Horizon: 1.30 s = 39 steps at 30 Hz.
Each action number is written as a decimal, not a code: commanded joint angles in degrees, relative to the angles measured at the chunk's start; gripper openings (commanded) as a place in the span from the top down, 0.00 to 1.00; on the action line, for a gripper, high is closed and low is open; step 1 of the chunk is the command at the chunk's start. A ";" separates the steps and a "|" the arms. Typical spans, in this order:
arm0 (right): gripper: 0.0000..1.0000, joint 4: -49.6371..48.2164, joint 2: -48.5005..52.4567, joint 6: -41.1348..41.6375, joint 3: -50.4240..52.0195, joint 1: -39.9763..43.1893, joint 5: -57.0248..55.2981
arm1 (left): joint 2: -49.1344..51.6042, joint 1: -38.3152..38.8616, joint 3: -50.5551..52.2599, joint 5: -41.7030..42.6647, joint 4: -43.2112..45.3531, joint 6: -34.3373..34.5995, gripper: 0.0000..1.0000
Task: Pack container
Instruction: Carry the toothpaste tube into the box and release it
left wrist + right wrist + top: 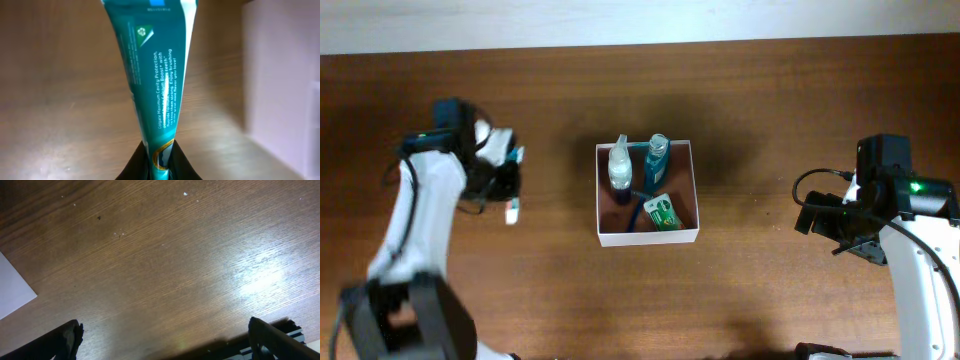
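**A:** Where's the container (648,238)?

**B:** In the middle of the tabletop (770,100), open side up, walls square with the edges. A spray bottle (620,165) and a teal bottle (657,155) lie inside, toward 12 o'clock.

**A:** And the hands?

**B:** At its 9 o'clock, the left hand (159,162) is clamped on a toothpaste tube (155,75). The wide end points away, and it reads "Colgate Maximum Cavity Protection". At 3 o'clock, the right hand (165,340) has its fingers apart.

One container (650,238), two bottles (620,166) (657,160), one green pack (663,212), one toothpaste tube (155,75).
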<state>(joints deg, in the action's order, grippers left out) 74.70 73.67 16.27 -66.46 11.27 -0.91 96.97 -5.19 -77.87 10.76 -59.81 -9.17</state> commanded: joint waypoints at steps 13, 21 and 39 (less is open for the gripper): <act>0.01 -0.11 -0.13 0.02 0.15 0.39 0.37 | -7.87 40.52 -1.42 -0.79 4.09 -17.77 0.98; 0.01 -0.09 -0.13 0.02 0.15 0.39 0.37 | 3.87 42.14 -1.42 -9.31 8.26 -17.77 0.59; 0.02 -1.57 -0.13 -1.33 -5.29 -5.25 1.09 | -20.28 24.09 -4.09 -18.51 3.17 10.29 0.01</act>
<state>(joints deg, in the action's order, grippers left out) 74.61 73.67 16.10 -67.13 9.87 -0.34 80.47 26.02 -80.95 -5.50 -56.34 -7.99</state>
